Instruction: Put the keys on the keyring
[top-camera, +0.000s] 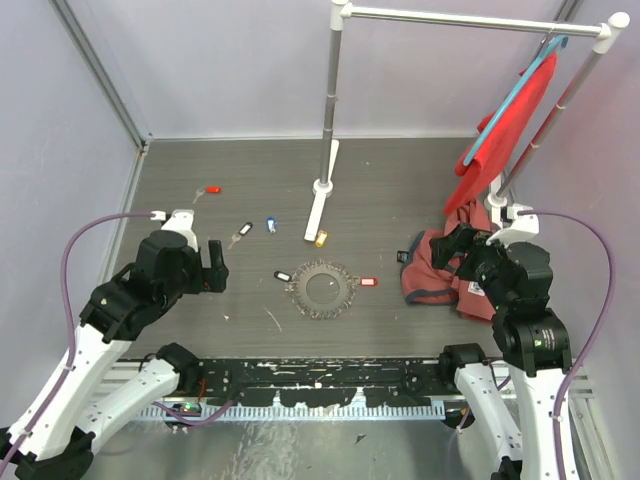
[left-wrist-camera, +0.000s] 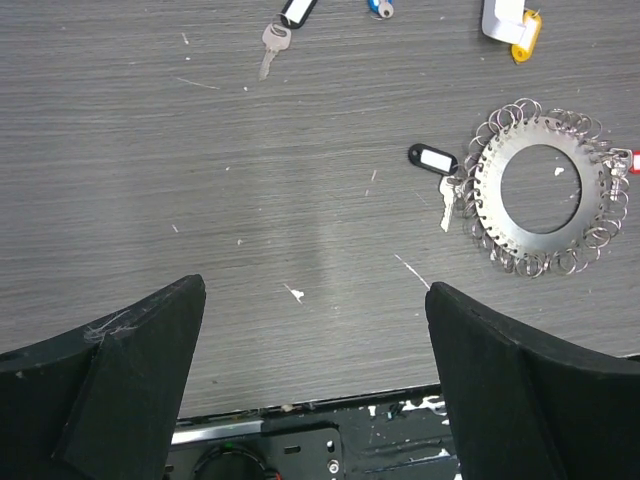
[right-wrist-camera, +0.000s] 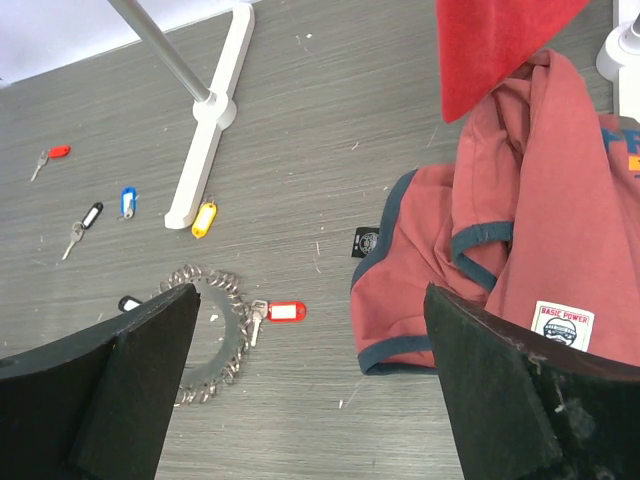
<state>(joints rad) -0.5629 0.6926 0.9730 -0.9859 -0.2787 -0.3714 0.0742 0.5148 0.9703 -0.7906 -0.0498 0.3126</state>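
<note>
Wide black fingers frame the bottom of each wrist view: the left gripper (left-wrist-camera: 315, 292) and the right gripper (right-wrist-camera: 310, 292) both stand fully released, holding nothing, hovering above the grey wood-grain worktop (top-camera: 400, 170). That posture suits a survey, I judge, since each camera looks past its own fingers at the work laid out ahead.

The keyring (left-wrist-camera: 490, 190), a flat grey metal ring fringed all round with small silvery loops, lies flat on the worktop midway between the two arms, where either could reach it. Two small metal keys lie against its fringe: a black-tagged key (left-wrist-camera: 432, 158) on its left side and a red-tagged key (right-wrist-camera: 285, 311) on its right. Whether they are threaded onto a loop or merely touching it cannot be told.

The other keys lie loose, farther out and toward the left: a small red-headed key (top-camera: 213, 188) well off on its own, then a second black-headed key (top-camera: 245, 229) near a blue-headed key (top-camera: 270, 225). A yellow-headed key (top-camera: 321, 238) lies just beside the foot of a white metal clothes rack (top-camera: 318, 215). Apart like this, each can likely be pinched singly.

A heap of red clothing (top-camera: 440, 270) lies by the right gripper, apparently no part of this job.
</note>
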